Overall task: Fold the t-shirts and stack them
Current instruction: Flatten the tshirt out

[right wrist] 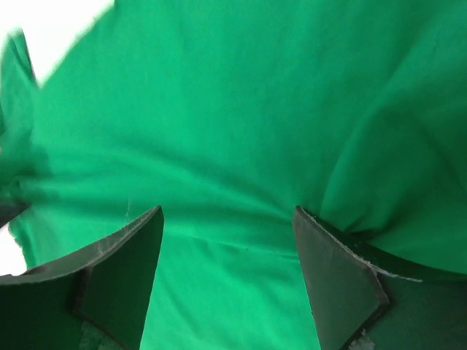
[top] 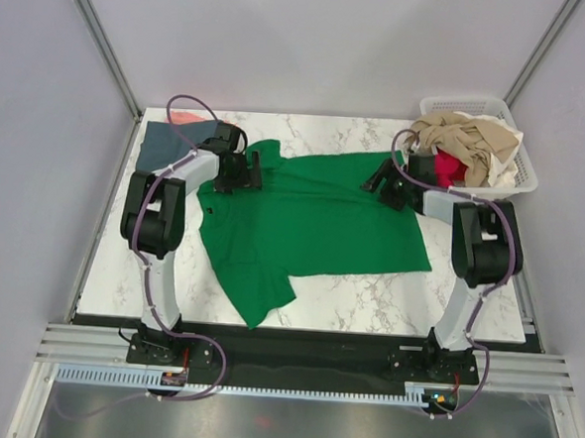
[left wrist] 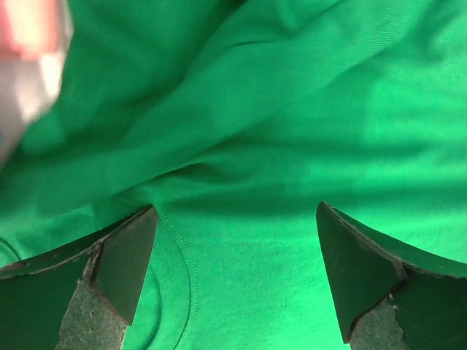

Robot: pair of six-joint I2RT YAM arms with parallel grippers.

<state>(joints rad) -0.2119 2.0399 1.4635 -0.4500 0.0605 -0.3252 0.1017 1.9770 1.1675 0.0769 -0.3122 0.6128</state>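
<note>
The green t-shirt (top: 313, 215) lies spread on the worktop (top: 367, 298). I reach both arms forward, elbows raised and wrists tipped down over its far edge. My left fingers (top: 250, 170) stand wide apart at its far left end, with cloth just beneath them. My right fingers (top: 379, 181) are also apart at its far right end, a fold of the cloth bunched against one of them. Nothing is clamped. The white basket (top: 521, 178) sits just beyond the shirt's right end.
</note>
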